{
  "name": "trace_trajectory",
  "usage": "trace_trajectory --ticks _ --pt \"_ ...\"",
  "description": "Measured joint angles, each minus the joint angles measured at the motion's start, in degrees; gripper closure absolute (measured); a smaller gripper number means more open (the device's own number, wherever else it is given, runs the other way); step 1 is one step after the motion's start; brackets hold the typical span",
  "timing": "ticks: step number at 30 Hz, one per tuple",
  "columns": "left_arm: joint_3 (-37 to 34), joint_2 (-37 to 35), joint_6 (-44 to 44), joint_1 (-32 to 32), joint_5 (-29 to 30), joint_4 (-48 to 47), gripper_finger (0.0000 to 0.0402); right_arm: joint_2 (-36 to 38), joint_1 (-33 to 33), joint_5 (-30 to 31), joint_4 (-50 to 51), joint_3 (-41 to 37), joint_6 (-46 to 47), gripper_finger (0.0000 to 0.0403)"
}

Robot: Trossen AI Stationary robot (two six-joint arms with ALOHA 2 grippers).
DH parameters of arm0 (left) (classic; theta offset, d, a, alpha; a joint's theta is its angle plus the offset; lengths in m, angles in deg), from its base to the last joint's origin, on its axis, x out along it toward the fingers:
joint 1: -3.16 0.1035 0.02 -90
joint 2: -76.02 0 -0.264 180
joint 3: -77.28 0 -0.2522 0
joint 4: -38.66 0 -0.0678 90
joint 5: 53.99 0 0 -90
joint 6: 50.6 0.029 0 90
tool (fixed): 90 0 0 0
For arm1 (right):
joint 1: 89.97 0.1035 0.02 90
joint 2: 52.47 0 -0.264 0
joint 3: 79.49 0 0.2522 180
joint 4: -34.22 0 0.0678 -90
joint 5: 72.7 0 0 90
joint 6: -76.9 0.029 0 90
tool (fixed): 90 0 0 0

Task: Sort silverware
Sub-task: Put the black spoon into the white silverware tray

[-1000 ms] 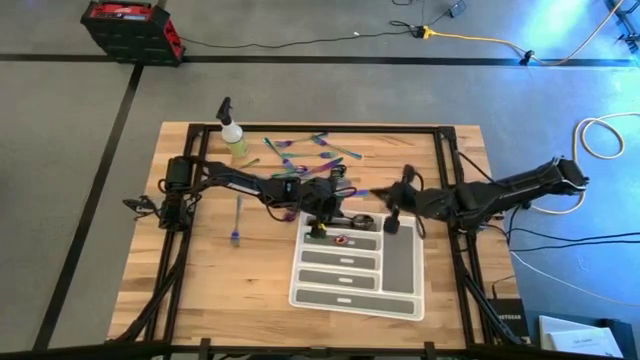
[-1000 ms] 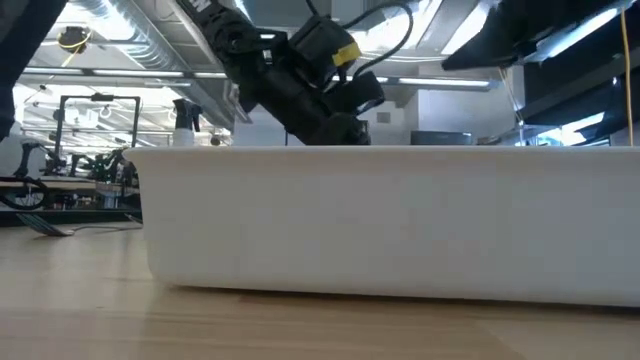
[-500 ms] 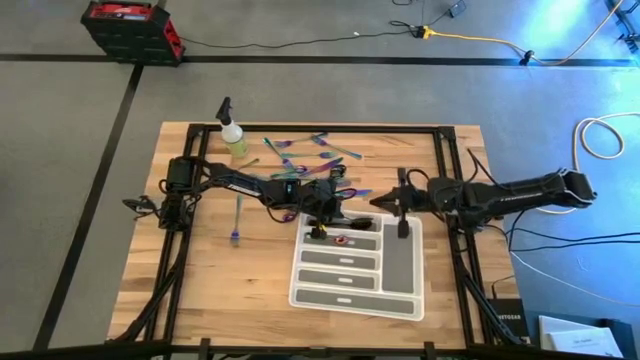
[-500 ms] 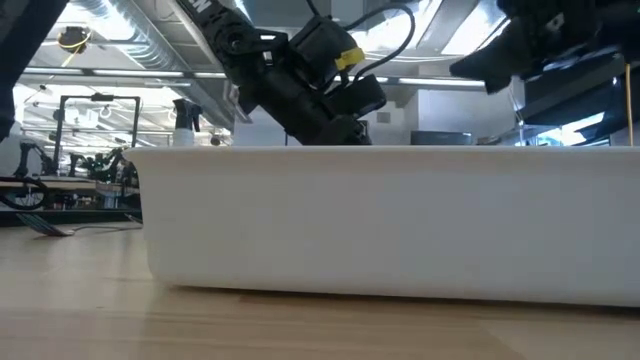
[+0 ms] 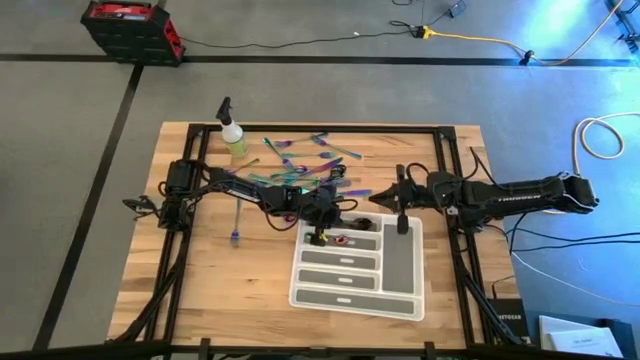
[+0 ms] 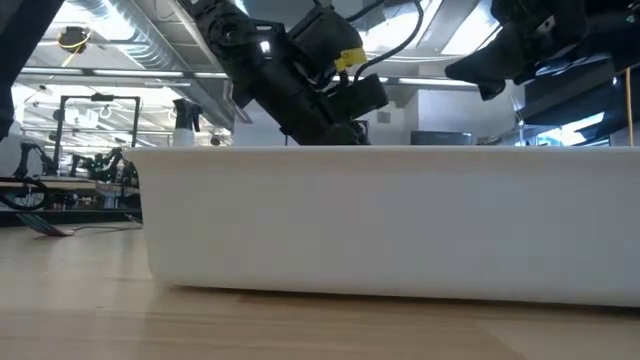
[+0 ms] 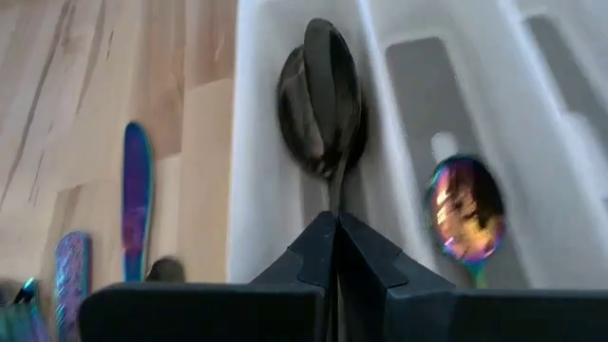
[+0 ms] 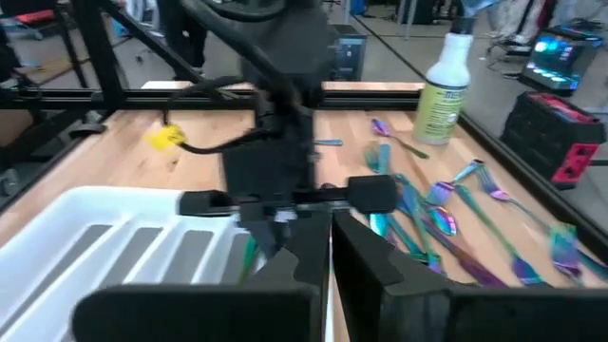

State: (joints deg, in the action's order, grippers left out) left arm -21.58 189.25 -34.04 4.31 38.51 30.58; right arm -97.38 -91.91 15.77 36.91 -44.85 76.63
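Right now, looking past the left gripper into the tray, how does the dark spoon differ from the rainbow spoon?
The dark spoon is black; the rainbow spoon is iridescent. The dark spoon's handle is pinched in the shut left gripper; the rainbow spoon lies free. They occupy neighbouring compartments of the tray. Both show their bowls.

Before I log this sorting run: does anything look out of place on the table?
One iridescent utensil lies alone on the table's left side, apart from the silverware pile at the far edge. The spray bottle stands upright.
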Motion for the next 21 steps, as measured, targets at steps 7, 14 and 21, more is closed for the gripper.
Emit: trace_trajectory --ticks 7,14,21 --pt "0.0 -0.02 0.69 0.13 -1.4 -1.0 0.0401 0.0 0.02 -0.66 -0.1 -0.01 0.3 0.0403" --pt "0.0 -0.07 -0.79 -0.09 -3.35 -0.02 0.0401 0.0 0.02 -1.08 -0.98 0.0 0.33 0.0403" --pt "0.0 -0.07 0.11 -0.09 -1.57 0.15 0.0401 0.0 0.02 -1.08 -1.02 0.0 0.12 0.0403"
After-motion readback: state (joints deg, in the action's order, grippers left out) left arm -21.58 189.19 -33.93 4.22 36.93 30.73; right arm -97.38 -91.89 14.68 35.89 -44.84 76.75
